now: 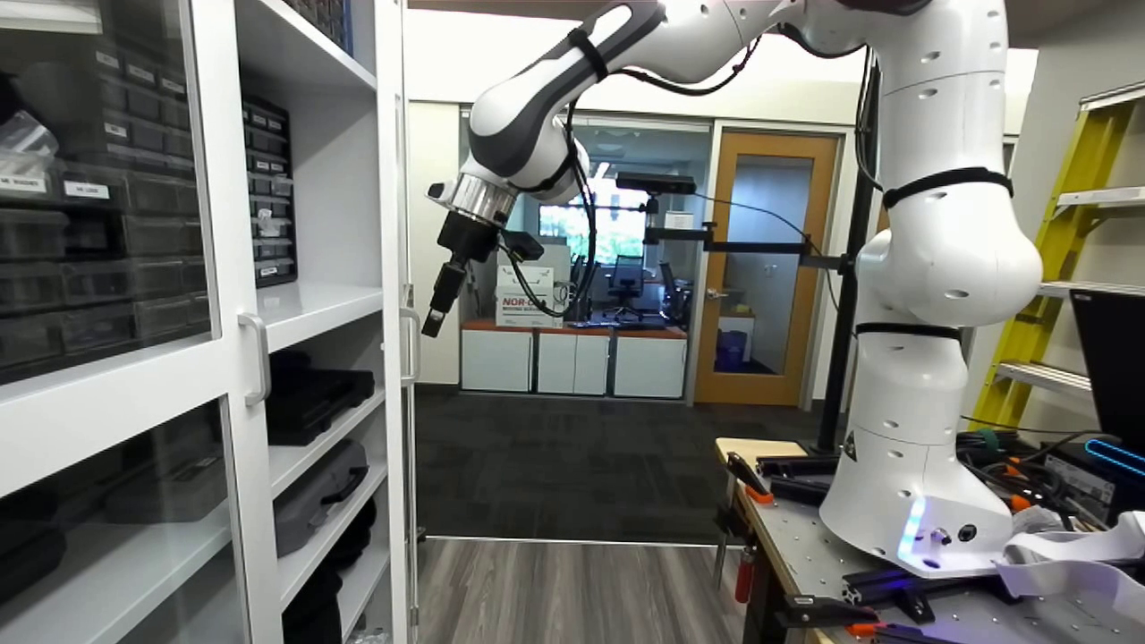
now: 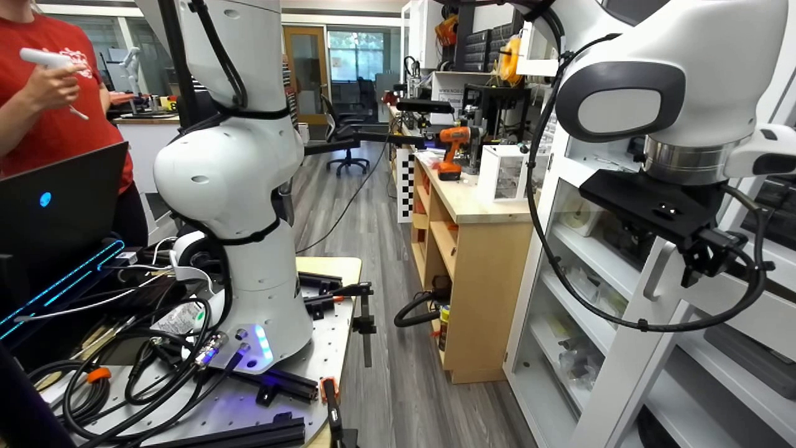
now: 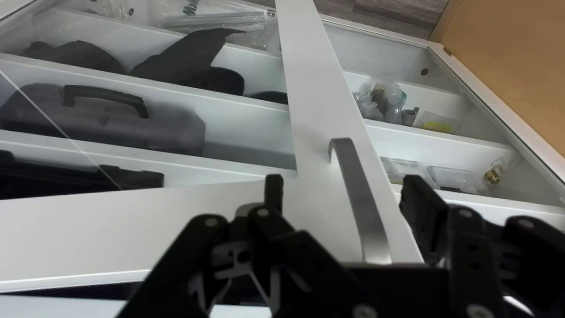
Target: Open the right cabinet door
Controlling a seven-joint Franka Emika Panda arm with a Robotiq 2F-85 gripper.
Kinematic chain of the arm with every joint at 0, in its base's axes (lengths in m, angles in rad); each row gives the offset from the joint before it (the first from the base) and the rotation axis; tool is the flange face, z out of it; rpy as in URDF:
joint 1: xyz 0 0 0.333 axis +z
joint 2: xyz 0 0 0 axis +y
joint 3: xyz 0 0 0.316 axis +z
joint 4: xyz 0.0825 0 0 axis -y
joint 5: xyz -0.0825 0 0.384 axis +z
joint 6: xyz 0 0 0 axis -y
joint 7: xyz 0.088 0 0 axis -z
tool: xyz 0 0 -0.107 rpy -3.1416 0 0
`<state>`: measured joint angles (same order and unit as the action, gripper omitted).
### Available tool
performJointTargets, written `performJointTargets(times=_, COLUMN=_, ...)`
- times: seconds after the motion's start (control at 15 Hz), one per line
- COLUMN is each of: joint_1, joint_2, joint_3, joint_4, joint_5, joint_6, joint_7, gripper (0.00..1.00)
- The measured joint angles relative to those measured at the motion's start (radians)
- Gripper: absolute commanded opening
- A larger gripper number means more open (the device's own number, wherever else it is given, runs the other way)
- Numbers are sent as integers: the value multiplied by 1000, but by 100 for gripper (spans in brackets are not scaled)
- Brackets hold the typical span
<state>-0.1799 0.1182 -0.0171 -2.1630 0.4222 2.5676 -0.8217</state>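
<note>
Carpet (image 1: 626,465) beyond; right cabinet door (image 3: 318,88) just ahead of gripper (image 3: 345,191).

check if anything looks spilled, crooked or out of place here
I see no spill or damage. The untidy spot is in an exterior view: black cables lie in a loose tangle on the tabletop beside the arm's base, looped over one another.
</note>
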Motion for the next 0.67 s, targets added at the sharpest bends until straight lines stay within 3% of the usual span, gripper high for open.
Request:
performJointTargets(times=0.2, joint_1=0, joint_2=0, joint_3=0, joint_4=0, joint_5=0, joint_6=0, joint_7=0, gripper=71)
performJointTargets(times=0.27, joint_1=0, joint_2=0, joint_3=0, joint_4=0, joint_5=0, joint_6=0, joint_7=0, gripper=93)
performJointTargets(times=0.47, joint_1=0, joint_2=0, joint_3=0, joint_4=0, joint_5=-1, joint_6=0, joint_7=0, gripper=100)
performJointTargets(times=0.67, joint_1=0, joint_2=0, joint_3=-5, joint_4=3, joint_5=-22, joint_6=-7, joint_7=1, gripper=100)
